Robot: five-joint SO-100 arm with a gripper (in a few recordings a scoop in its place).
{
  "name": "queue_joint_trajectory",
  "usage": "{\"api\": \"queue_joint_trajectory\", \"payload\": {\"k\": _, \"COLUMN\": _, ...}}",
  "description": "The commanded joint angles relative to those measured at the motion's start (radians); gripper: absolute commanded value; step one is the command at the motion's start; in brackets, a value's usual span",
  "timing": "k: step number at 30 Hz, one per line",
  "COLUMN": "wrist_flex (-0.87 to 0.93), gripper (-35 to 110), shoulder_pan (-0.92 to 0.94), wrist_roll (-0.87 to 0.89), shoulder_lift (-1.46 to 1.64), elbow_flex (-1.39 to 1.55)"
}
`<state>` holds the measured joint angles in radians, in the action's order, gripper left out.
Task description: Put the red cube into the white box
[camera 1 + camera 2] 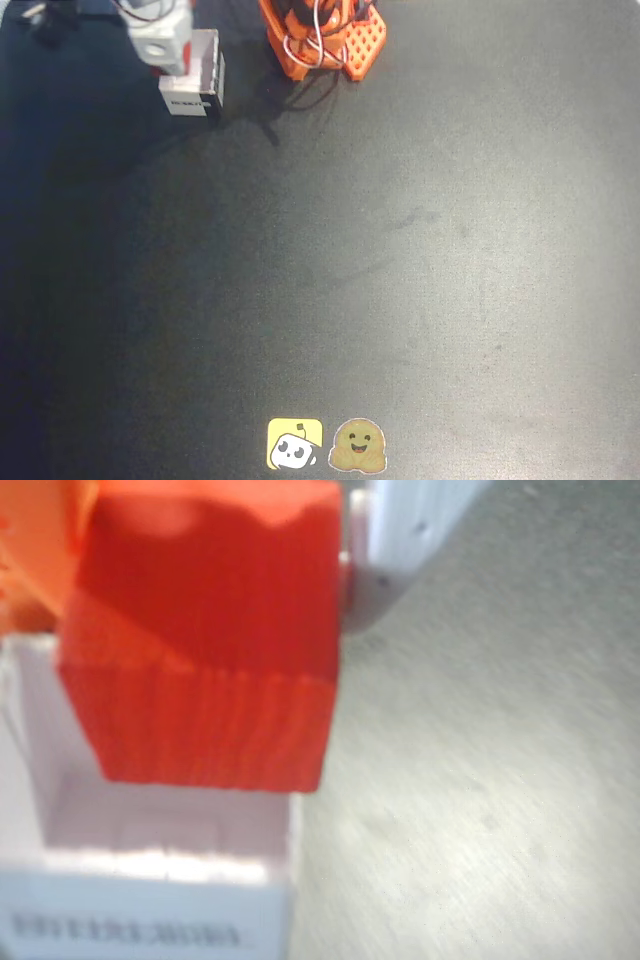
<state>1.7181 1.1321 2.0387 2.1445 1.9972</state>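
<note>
Overhead view: one white box (205,75) at top left of black table (400,260), dark label facing down-picture. Gripper (160,40) directly above box. Orange arm base (325,40) right of box. Two stickers (327,444) at bottom edge.

Wrist view: one red cube (205,640) clamped between orange finger (40,550) and white finger (405,530), hanging over open white box (150,880).

A dark worktop (420,250) is spanning the overhead view. Two stickers are lying flat near its bottom edge: a yellow sticker (295,444) showing a small white figure, and just beside it, to the right, a brown smiling-face sticker (359,446).
</note>
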Motion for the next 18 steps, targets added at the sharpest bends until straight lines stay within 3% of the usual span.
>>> {"api": "queue_joint_trajectory", "payload": {"k": 1, "wrist_flex": 0.084, "gripper": 0, "shoulder_pan": 0.006, "wrist_roll": -0.008, "shoulder_lift": 0.051, "elbow_flex": 0.031}}
{"api": "queue_joint_trajectory", "payload": {"k": 4, "wrist_flex": 0.084, "gripper": 2, "shoulder_pan": 0.005, "wrist_roll": -0.048, "shoulder_lift": 0.069, "elbow_flex": 0.052}}
{"api": "queue_joint_trajectory", "payload": {"k": 11, "wrist_flex": 0.072, "gripper": 31, "shoulder_pan": 0.005, "wrist_roll": -0.114, "shoulder_lift": 0.069, "elbow_flex": 0.043}}
{"api": "queue_joint_trajectory", "payload": {"k": 16, "wrist_flex": 0.078, "gripper": 31, "shoulder_pan": 0.008, "wrist_roll": -0.114, "shoulder_lift": 0.089, "elbow_flex": 0.048}}
{"api": "queue_joint_trajectory", "payload": {"k": 18, "wrist_flex": 0.066, "gripper": 14, "shoulder_pan": 0.011, "wrist_roll": -0.120, "shoulder_lift": 0.100, "elbow_flex": 0.048}}
